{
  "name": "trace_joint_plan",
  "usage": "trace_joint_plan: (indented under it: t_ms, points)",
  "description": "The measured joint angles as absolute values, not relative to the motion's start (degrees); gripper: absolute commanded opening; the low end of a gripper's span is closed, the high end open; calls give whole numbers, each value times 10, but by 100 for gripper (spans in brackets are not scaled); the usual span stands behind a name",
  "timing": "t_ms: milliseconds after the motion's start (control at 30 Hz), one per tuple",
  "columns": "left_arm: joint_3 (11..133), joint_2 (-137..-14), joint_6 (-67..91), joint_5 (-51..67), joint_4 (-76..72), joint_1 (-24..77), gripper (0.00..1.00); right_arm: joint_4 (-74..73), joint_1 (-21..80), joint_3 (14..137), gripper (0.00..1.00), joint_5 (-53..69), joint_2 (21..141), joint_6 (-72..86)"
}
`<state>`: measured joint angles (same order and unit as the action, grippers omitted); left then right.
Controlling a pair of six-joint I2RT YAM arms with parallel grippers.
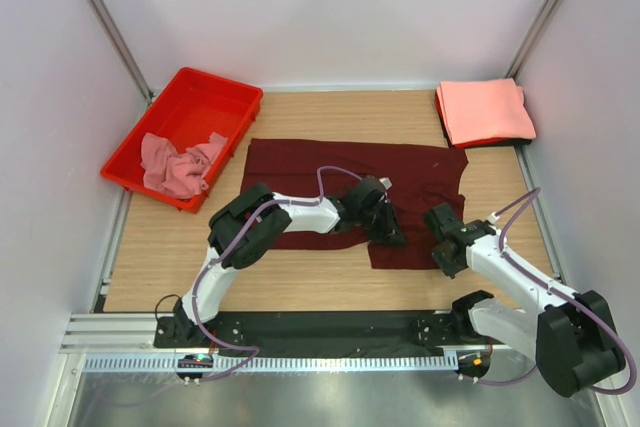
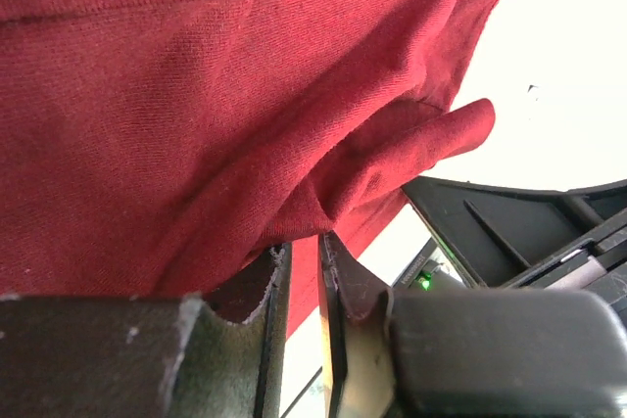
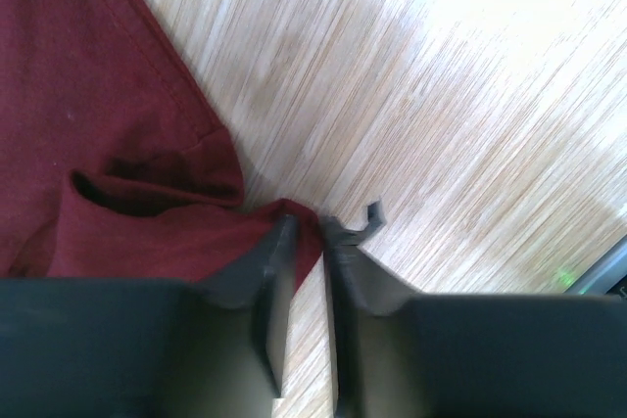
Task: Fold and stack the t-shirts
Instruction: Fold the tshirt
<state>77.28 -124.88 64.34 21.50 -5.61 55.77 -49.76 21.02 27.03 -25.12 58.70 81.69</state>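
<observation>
A dark maroon t-shirt lies spread across the middle of the wooden table. My left gripper sits on its near edge. In the left wrist view that gripper is shut on a bunched fold of the maroon cloth. My right gripper is at the shirt's near right corner. There the right gripper has narrow jaws pinching the tip of the maroon hem just above the wood. A folded salmon-pink t-shirt lies at the back right. A crumpled dusty pink t-shirt sits in the tray.
A red plastic tray stands at the back left, tilted toward the wall. White walls close in the table on three sides. Bare wood shows in front of the tray.
</observation>
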Motion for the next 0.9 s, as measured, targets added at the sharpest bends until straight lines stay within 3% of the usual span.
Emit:
trace_joint_plan:
  t_ms: [33,67,233,267,500,633,767,900]
  points:
    - [772,-1249,644,215,-58,558,19,-497,210,270,6,-255,588,819]
    - [771,-1249,645,215,-59,558,19,-497,210,271,1,-256,590,819]
    - [765,-1246,650,219,-69,557,28,-490,210,271,1,-258,589,820]
    - [761,-1241,651,219,-68,557,35,-488,210,271,1,-258,586,818]
    - [719,-1159,625,188,9,557,38,-520,210,286,1,-261,527,793]
    - [711,-1062,594,131,108,556,38,-545,210,328,1,-270,494,767]
    - [700,-944,571,39,204,543,45,-558,210,376,1,-276,481,736]
    - [641,-811,566,-29,272,473,47,-559,210,408,1,-279,480,708]
